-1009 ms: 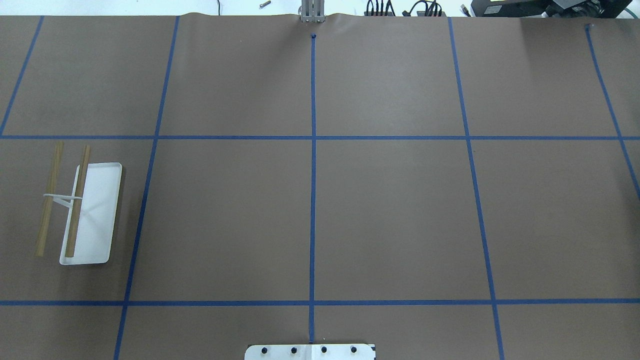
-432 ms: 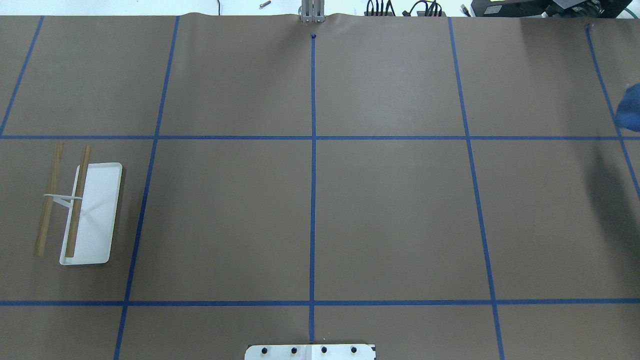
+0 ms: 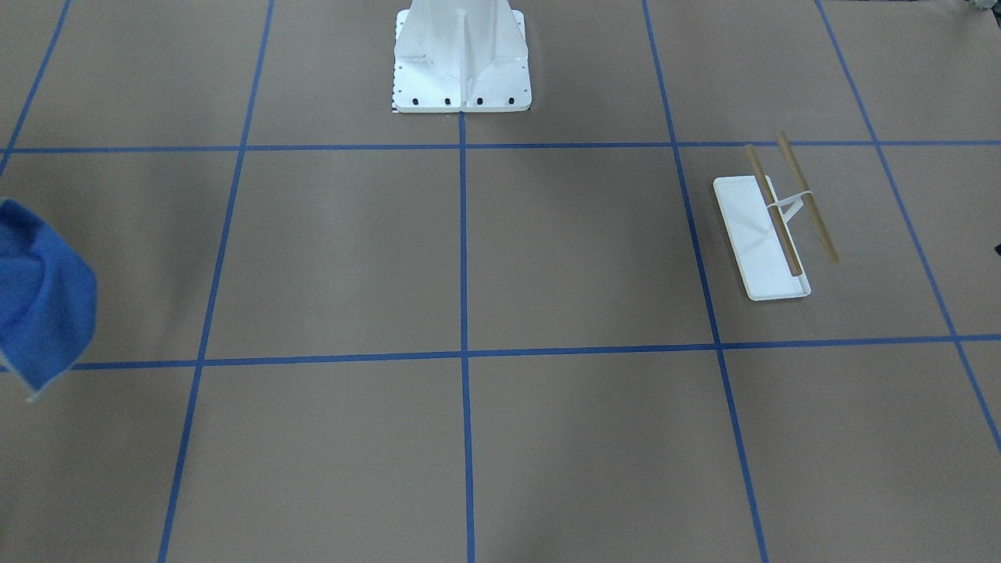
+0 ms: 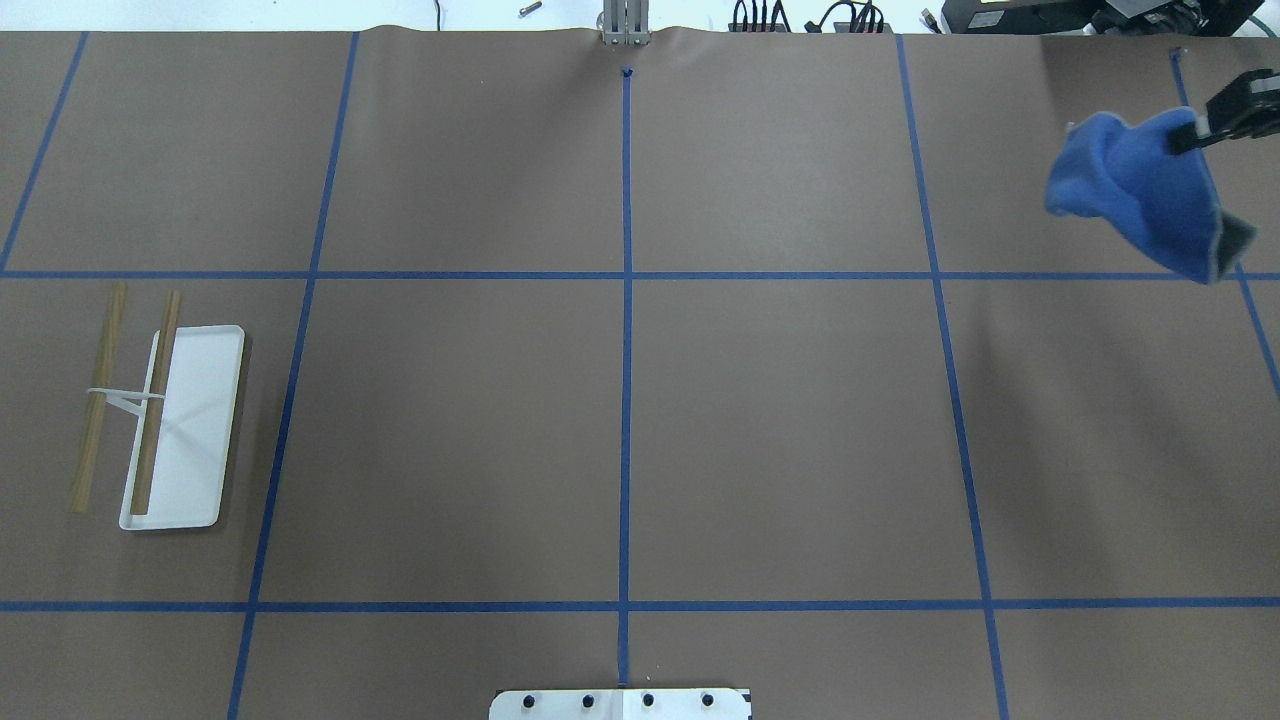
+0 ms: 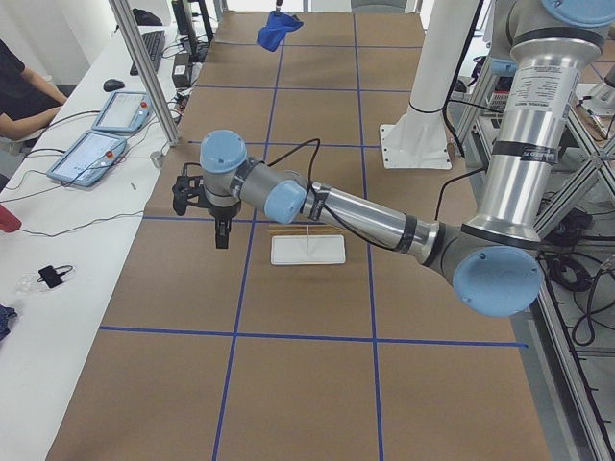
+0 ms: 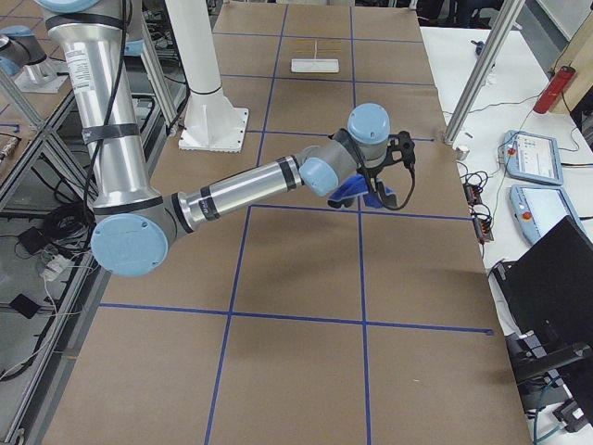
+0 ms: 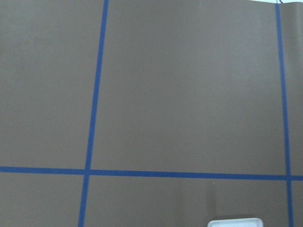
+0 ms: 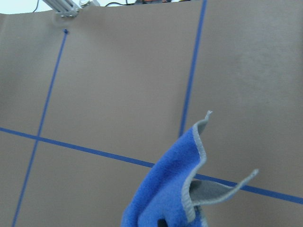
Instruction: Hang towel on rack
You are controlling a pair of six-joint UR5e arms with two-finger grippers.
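Observation:
The blue towel point(image 4: 1140, 195) hangs off the table at the far right, pinched at its top by my right gripper point(image 4: 1188, 138), which is shut on it. The towel's grey back and pale edge show in the right wrist view point(image 8: 170, 189). It also shows at the left edge of the front view point(image 3: 39, 301). The rack point(image 4: 190, 430) stands at the left with its white tray and two wooden rods point(image 4: 155, 400), bare. My left gripper point(image 5: 222, 235) shows only in the left side view, hovering beyond the rack point(image 5: 307, 250); it is open.
The white robot pedestal point(image 3: 461, 55) stands at the near middle edge. Blue tape lines point(image 4: 626, 275) grid the brown table. An operators' bench with tablets point(image 5: 96, 154) and a metal post point(image 5: 144, 67) run along the far side.
The towel and my right gripper have come into the overhead view from the right edge, moving left and further in over the table. The rack has not moved.

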